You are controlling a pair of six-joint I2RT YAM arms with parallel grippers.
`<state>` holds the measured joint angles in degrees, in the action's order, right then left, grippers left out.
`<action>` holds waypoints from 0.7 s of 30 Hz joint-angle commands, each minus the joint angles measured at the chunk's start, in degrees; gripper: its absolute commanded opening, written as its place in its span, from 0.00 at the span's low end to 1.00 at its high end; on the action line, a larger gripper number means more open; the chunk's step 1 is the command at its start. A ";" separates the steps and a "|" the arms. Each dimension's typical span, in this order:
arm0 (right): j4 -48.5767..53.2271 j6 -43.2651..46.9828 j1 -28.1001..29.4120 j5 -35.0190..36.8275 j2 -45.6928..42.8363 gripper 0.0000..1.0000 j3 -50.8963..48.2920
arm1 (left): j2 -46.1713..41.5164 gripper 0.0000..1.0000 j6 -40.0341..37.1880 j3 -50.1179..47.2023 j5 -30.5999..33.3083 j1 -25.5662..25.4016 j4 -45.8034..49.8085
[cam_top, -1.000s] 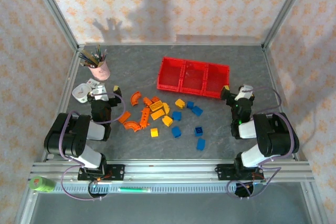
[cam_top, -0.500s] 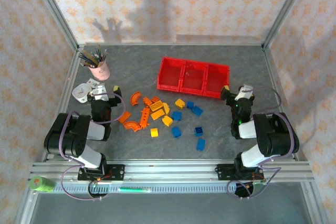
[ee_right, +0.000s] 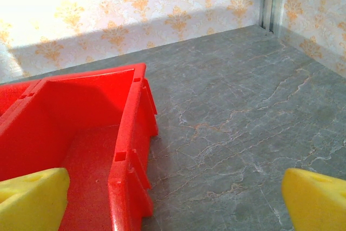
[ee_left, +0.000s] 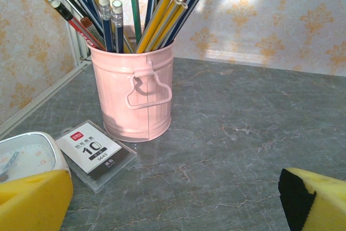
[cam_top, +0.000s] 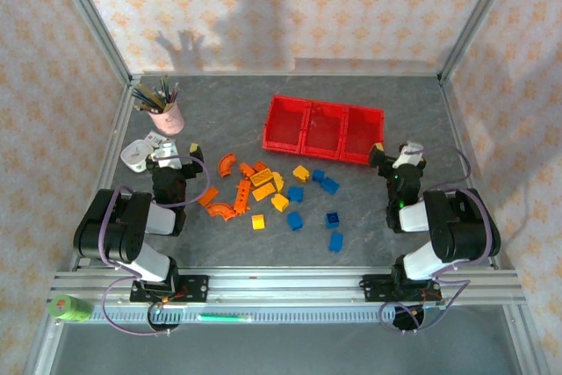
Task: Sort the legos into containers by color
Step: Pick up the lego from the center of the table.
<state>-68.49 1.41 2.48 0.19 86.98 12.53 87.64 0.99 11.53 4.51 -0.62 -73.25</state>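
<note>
- Left gripper (ee_left: 173, 203): jaws spread wide, nothing between them, near the pink pencil cup (ee_left: 136, 97).
- Right gripper (ee_right: 173, 196): jaws spread wide, empty, at the right end of the containers (ee_right: 133, 128).

The containers (cam_top: 323, 130) stand in a row toward the back of the bench (cam_top: 369, 234), right of centre. In front of them and to their left, the legos (cam_top: 272, 191) lie scattered on the bench, with the curved pieces (cam_top: 226, 162) along the left side of the spread. The cup of pencils (cam_top: 165, 116) stands at the back left. Just in front of it lies a small flat case (ee_left: 96, 154), and a round dial (cam_top: 135, 154) lies left of the case. The left fingers (ee_left: 32, 198) sit just before the case and dial. The right fingers (ee_right: 32, 196) sit just beside the row's right near corner.
</note>
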 commanded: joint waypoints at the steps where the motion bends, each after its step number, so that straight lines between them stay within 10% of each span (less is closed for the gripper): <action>1: -1.84 0.77 -0.02 1.13 -0.92 1.00 0.41 | -0.86 1.00 -0.37 -1.22 -2.17 0.36 -5.15; 8: 9.05 -2.24 -0.11 5.41 -11.42 1.00 1.00 | -7.38 1.00 0.02 -5.29 -0.78 0.36 -7.80; 21: 52.41 -27.21 -0.99 4.49 -23.22 1.00 15.63 | -31.07 1.00 15.45 3.24 -0.30 0.45 28.02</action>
<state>-33.67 -15.31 1.83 4.49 64.95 23.94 59.79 8.27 11.44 3.86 -0.62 -56.95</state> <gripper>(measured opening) 0.998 0.996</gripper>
